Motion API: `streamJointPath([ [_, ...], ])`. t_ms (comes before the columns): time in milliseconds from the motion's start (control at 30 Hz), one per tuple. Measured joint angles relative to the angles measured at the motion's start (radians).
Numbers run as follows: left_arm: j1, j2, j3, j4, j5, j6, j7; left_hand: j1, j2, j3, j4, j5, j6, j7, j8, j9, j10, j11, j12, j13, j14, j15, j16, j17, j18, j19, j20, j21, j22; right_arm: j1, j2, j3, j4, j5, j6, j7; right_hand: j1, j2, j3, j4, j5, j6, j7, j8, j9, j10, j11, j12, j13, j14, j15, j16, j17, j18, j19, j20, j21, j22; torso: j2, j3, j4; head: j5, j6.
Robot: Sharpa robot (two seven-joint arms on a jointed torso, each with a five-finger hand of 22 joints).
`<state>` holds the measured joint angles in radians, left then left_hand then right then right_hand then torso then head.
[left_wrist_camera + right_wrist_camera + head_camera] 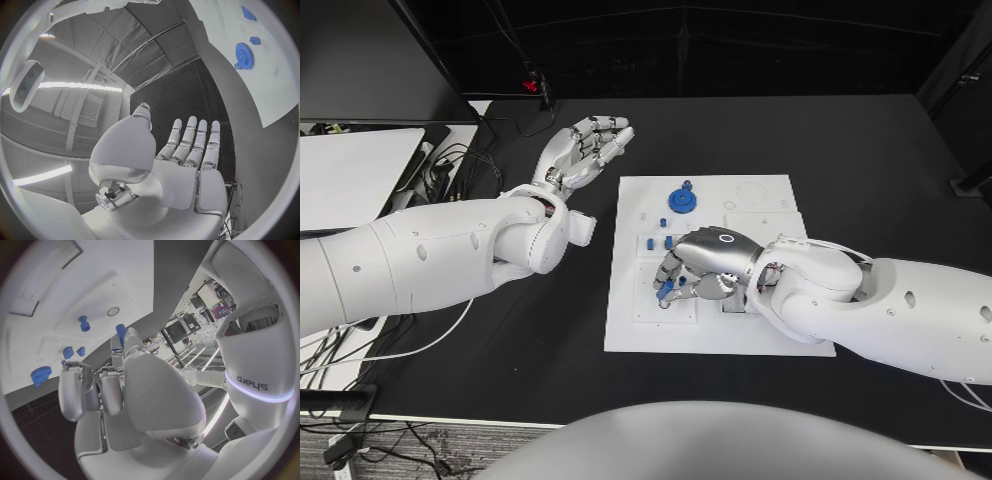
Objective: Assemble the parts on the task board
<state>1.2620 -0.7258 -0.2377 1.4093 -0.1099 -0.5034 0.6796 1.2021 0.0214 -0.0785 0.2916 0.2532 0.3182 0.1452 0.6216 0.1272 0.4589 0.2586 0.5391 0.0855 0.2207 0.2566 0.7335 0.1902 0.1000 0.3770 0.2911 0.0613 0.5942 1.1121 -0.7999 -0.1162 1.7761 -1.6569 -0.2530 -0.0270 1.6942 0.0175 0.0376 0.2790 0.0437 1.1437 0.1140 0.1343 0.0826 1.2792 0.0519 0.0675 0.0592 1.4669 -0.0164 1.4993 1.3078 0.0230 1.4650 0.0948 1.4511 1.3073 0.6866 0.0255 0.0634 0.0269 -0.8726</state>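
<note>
We judge the task as partly done: on the board (718,330) a blue gear (682,200) sits near the far edge and small pegs (656,243) stand at the left side, while our right hand (704,265), fingers curled over the board's middle, seems to pinch one blue part (120,330). Our left hand (584,148) is spread flat and holds nothing, beyond the board's far-left corner over the table (776,130). The near edge of the board is free for moving.
</note>
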Motion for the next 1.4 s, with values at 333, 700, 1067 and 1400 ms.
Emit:
streamJointPath([
  [333,0.000,0.001,0.000,0.000,0.000,0.000,0.000,0.000,0.000,0.000,0.000,0.000,0.000,0.000,0.000,0.000,0.000,0.000,0.000,0.000,0.000,0.000,0.000,0.000,0.000,0.000,0.000,0.000,0.000,-0.005,0.014,-0.001,-0.011,-0.064,0.026,-0.013,0.003,0.003,0.001,0.002,0.000,0.000,0.000,-0.002,0.000,-0.004,0.004,0.000,0.000,0.000,0.000,0.000,0.000,0.000,0.000,0.000,0.000,0.000,0.000,-0.0002,0.0002,-0.003,0.000],
  [700,0.000,0.000,0.000,-0.001,0.000,0.001,0.000,0.000,0.000,0.000,0.000,0.000,0.000,0.000,0.000,0.000,0.000,0.000,0.000,0.000,0.000,0.000,0.000,0.000,0.000,0.000,0.000,0.000,0.000,-0.006,0.030,-0.002,-0.016,-0.103,0.063,-0.032,0.013,-0.003,0.002,0.004,0.000,-0.001,0.001,-0.007,0.000,-0.004,0.004,-0.004,0.000,0.000,0.000,0.000,0.000,0.000,0.000,0.000,0.000,0.000,0.001,-0.0002,0.0002,-0.003,0.000],
  [1067,0.000,0.000,0.000,0.000,0.000,0.001,0.000,0.000,0.000,0.000,0.000,0.000,0.000,0.000,0.005,-0.002,0.000,0.000,0.006,-0.002,0.000,0.000,0.008,-0.004,0.000,0.000,0.000,0.000,-0.002,-0.006,0.040,-0.002,-0.019,-0.118,0.100,-0.057,0.014,-0.004,0.001,0.004,0.000,-0.001,0.001,-0.011,0.000,-0.007,0.007,-0.004,0.000,0.000,0.000,0.000,0.000,0.000,0.000,0.000,0.000,0.000,0.001,0.0001,0.0001,-0.008,0.000],
  [1400,-0.001,0.000,0.000,-0.001,0.000,0.001,0.000,0.000,0.000,0.000,0.000,0.000,0.000,0.000,0.005,-0.002,0.000,0.000,0.006,-0.002,0.000,0.000,0.008,-0.004,0.000,0.000,0.000,0.000,-0.002,-0.006,0.043,-0.002,-0.018,-0.123,0.123,-0.071,0.014,-0.004,0.004,0.007,-0.002,-0.001,0.002,-0.012,-0.001,-0.011,0.011,-0.004,-0.001,0.000,0.000,0.000,0.000,0.000,0.000,0.000,-0.004,0.000,0.001,0.0001,0.0000,-0.012,0.000],
])
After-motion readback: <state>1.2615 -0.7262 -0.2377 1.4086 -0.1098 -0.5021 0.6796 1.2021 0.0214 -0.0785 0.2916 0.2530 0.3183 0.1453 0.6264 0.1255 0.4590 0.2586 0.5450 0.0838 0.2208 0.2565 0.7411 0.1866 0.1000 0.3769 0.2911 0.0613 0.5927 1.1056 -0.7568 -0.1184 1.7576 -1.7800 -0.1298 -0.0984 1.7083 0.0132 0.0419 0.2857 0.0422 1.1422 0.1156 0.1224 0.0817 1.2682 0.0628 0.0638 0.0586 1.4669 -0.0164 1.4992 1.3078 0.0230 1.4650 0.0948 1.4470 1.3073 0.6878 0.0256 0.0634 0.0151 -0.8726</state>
